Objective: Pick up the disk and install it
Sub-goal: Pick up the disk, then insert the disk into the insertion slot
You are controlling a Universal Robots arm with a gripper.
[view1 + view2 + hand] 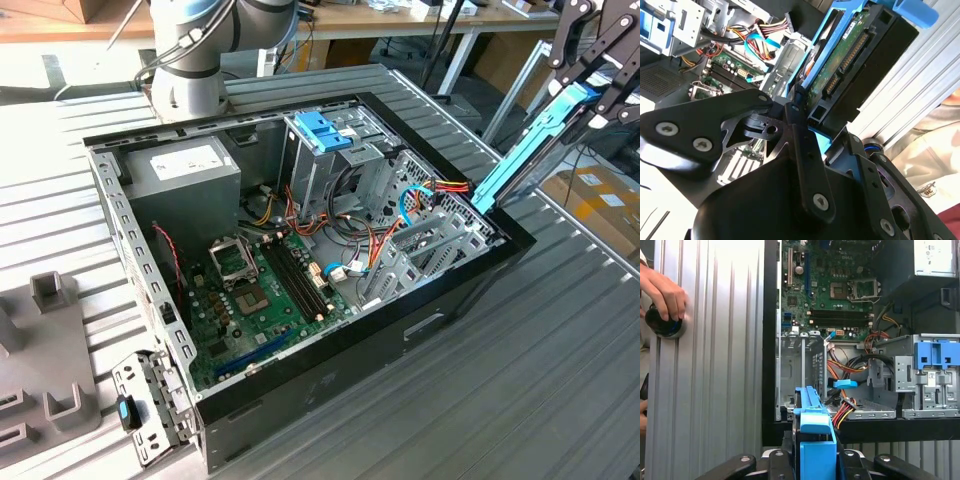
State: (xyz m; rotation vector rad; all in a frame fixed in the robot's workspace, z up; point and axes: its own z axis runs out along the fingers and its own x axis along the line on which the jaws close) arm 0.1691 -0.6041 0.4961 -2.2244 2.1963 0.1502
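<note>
Holding the disk (530,150) tight between its two fingers, the gripper (592,90) hangs in the air at about two o'clock from the open computer case (400,350) in the exterior view. The disk is tilted. Its high end is in the gripper and its low end is close to the case's rim, and whether they touch cannot be told. Inside the case lie a green board (260,290), a grey power box (185,165) at about ten o'clock and a blue bracket (322,130) at about twelve o'clock. The case sits on a ribbed grey table (560,380), with the robot's base (190,70) behind it.

In the second wrist view, the gripper (825,125) pinches the disk (850,65) on both sides. One black finger (800,140) presses on the blue rail. The disk's green underside and plug end show, with the case's coloured wires (765,35) beyond it.

In the first wrist view, the disk (815,440) stands edge-on in the gripper (815,462), pointing at the open case (771,340). The blue bracket (935,355) sits in a metal cage. A person's hand (662,290) rests on a black round knob (662,326) on the table (715,365).
</note>
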